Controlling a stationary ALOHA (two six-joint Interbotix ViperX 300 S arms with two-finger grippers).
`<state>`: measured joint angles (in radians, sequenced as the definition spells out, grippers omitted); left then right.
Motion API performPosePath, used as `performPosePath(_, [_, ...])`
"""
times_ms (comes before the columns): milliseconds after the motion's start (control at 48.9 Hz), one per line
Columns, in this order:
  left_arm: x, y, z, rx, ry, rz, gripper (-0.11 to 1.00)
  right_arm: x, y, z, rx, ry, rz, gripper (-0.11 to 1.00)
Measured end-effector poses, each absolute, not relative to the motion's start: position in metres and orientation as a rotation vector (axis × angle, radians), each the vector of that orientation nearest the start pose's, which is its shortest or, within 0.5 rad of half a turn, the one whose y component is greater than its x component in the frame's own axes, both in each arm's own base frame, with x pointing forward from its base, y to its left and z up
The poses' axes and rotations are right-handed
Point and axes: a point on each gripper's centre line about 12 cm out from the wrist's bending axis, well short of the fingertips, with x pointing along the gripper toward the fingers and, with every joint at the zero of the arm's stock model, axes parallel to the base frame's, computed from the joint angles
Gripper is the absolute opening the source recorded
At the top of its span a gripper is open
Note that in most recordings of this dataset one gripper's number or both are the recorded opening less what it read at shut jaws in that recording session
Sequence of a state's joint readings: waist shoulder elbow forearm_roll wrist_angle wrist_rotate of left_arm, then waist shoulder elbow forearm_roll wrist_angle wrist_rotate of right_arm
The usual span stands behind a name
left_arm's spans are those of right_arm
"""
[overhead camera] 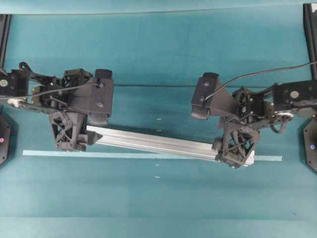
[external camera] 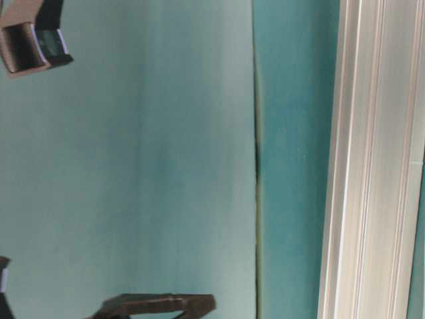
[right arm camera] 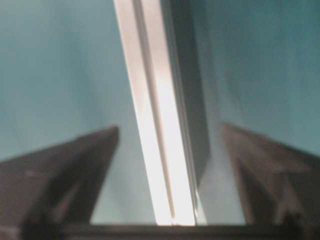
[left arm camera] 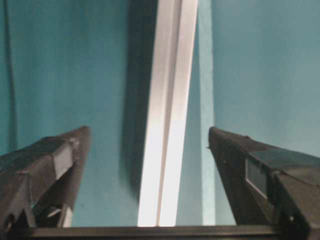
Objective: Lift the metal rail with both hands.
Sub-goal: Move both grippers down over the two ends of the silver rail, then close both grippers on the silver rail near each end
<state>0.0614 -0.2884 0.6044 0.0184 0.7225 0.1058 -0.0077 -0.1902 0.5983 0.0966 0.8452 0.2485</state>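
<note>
Desk [overhead camera: 163,49]: teal surface, carrying all items. Metal rail [overhead camera: 153,142]: long grooved silver bar lying slantwise across the middle of the desk, left end farther, right end nearer, its right part crossing the tape strip [overhead camera: 124,155], a thin pale band running left to right. Left gripper [overhead camera: 73,134]: poised over the rail's left end; its wrist view shows the jaws wide, one finger on each side of the bar with clear gaps, not touching. Right gripper [overhead camera: 237,148]: over the rail's right end; jaws likewise spread wide astride the bar, view blurred. Step in hand, by judgement: closing on both ends. Best practice: centre each pair of fingers on the bar, close both squarely on its flat sides, then raise together at equal pace, keeping the rail level.
</note>
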Motion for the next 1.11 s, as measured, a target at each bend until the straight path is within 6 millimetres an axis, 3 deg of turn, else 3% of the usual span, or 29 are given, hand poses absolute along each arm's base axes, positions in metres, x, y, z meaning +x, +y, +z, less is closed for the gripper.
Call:
performPosePath(82, [0.317, 0.021, 0.233, 0.079, 1.05, 0.007, 0.9, 0.315, 0.006, 0.196, 0.317, 1.27, -0.142, 1.0])
performPosePath(246, [0.318, 0.022, 0.227, 0.077, 1.061, 0.008, 0.92, 0.317, 0.008, 0.187, 0.31, 1.299, -0.14, 1.0])
performPosePath(655, [0.323, 0.022, 0.193, 0.075, 1.096, 0.004, 0.93, 0.324, 0.022, 0.16, 0.275, 1.355, -0.114, 1.0])
performPosePath(1105, [0.322, 0.02, 0.152, 0.074, 1.097, -0.001, 0.93, 0.319, 0.021, 0.123, 0.258, 1.372, -0.116, 1.0])
